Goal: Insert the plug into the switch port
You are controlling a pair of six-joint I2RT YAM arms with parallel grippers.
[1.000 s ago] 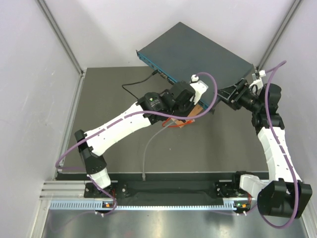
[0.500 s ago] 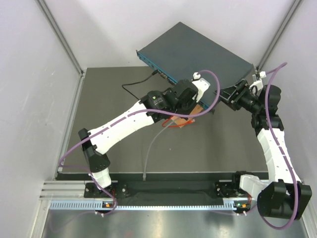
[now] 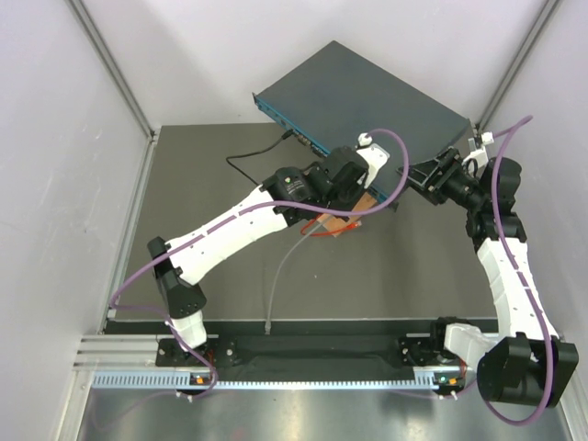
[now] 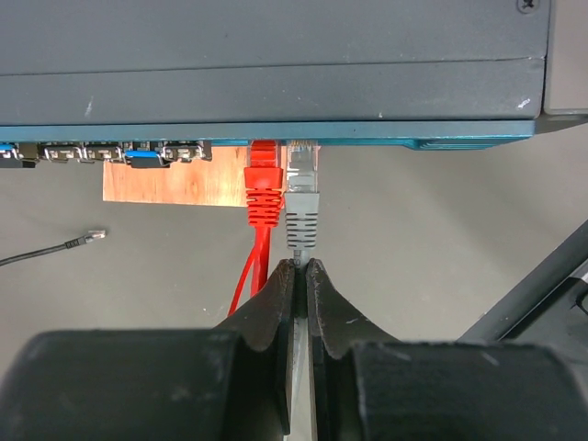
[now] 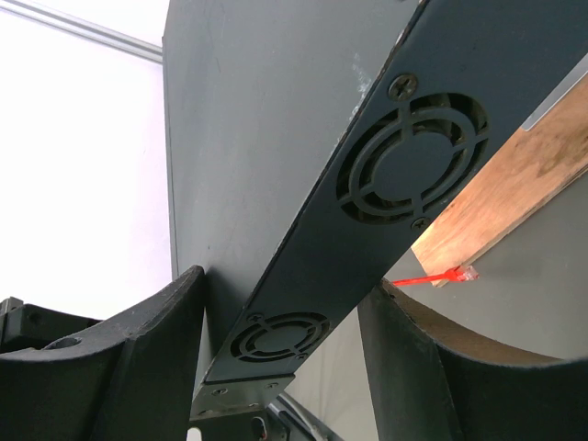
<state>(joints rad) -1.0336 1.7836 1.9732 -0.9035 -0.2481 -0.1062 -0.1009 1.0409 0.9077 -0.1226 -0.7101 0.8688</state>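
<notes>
Pinching the grey cable, red plug alongside

My left gripper (image 4: 299, 268) has its fingers (image 4: 276, 296) together on the grey cable (image 4: 299, 257), right below its connector (image 4: 301, 197). The plug (image 4: 263, 188) stands just left of that connector, outside my grip, its nose in a switch port (image 4: 264, 143). Its red cable (image 4: 253, 266) drops past the left finger. My right gripper (image 5: 280, 303) is clamped across the switch (image 5: 257, 138) end, by the fan vents (image 5: 404, 156).

Grey connector (image 4: 302, 197) crowding the plug (image 4: 264, 184) (side by side), bare table (image 4: 441, 239) rightward
</notes>
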